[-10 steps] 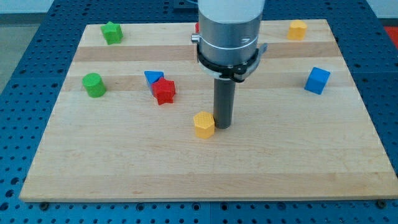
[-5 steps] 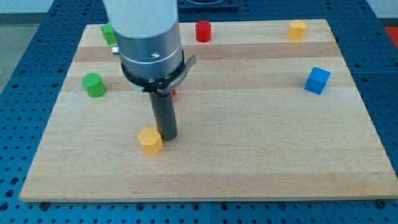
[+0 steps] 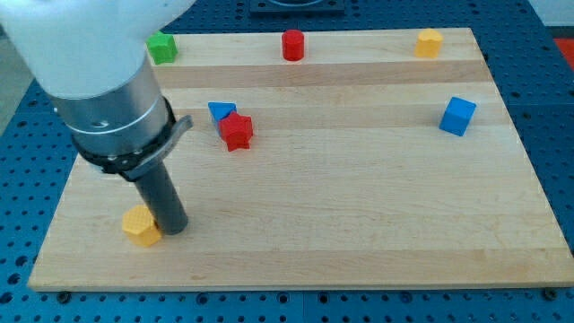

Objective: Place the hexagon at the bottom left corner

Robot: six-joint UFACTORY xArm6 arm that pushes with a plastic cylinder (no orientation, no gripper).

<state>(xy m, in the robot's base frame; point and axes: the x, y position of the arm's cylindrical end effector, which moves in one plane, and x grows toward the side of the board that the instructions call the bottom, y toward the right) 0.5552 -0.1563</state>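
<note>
On the wooden table (image 3: 359, 206), the tip (image 3: 175, 231) of the arm's dark rod rests against the right side of the yellow hexagon (image 3: 141, 225), which sits near the view's bottom left corner, a little way in from both edges. The tool here is only a straight rod with nothing to open or close; it grips nothing and simply touches the hexagon from the view's right. The arm's grey and white body (image 3: 108, 81) fills the view's upper left and hides the table behind it. Just to the right of the arm, a blue triangle (image 3: 221, 111) and a red star (image 3: 237, 131) sit touching each other, the star toward the view's bottom right of the triangle. Along the view's top edge stand a green block (image 3: 162, 47) at the left, its shape partly hidden by the arm, a red cylinder (image 3: 292, 44) near the middle and a second yellow block (image 3: 430, 42) at the right. A blue cube (image 3: 458, 116) lies alone near the view's right edge, well apart from the rest. A blue perforated surface (image 3: 547, 54) surrounds the table.
</note>
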